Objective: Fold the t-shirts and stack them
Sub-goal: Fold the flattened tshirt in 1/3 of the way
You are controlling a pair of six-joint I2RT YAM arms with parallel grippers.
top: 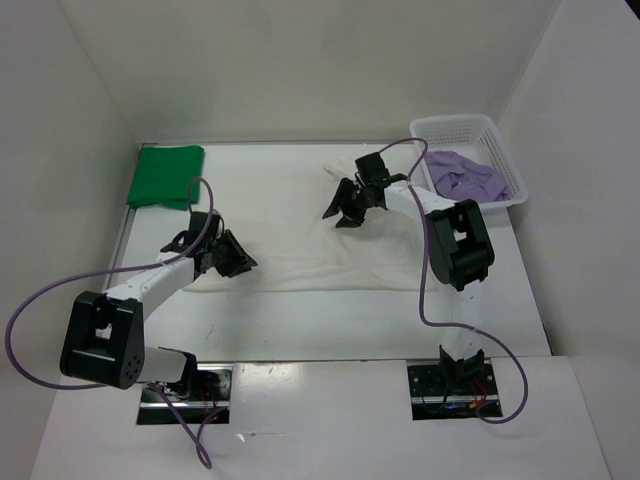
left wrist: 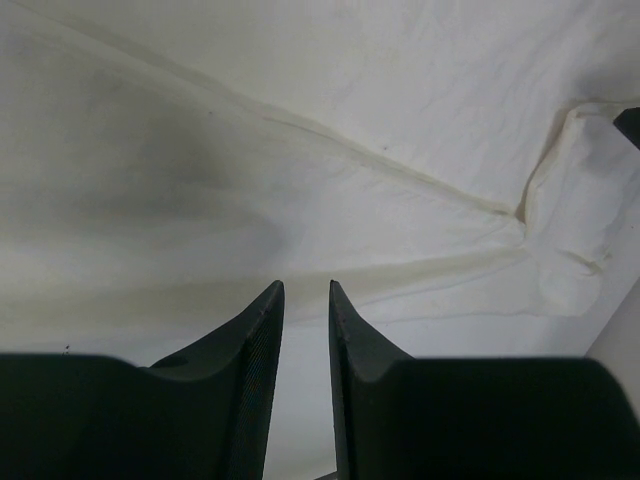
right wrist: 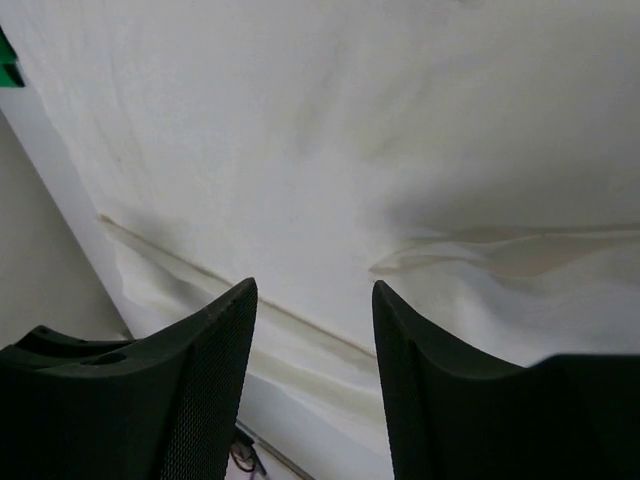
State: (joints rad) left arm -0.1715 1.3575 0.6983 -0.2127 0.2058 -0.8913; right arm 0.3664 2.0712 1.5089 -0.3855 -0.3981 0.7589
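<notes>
A white t-shirt (top: 300,235) lies spread flat in the middle of the table. My left gripper (top: 230,257) hovers low over its left edge, jaws a narrow gap apart and empty. In the left wrist view (left wrist: 306,285) creased white cloth (left wrist: 350,120) and a sleeve hem lie under it. My right gripper (top: 350,205) is open and empty over the shirt's upper right part. In the right wrist view (right wrist: 315,285) it hangs above white cloth (right wrist: 350,130) with a fold line. A folded green t-shirt (top: 165,175) lies at the far left corner. A crumpled lavender t-shirt (top: 462,175) lies in the basket.
A white plastic mesh basket (top: 455,121) stands at the far right corner. White walls close in the table on the left, back and right. Purple cables loop from both arms. A sliver of green (right wrist: 8,60) shows at the left edge of the right wrist view.
</notes>
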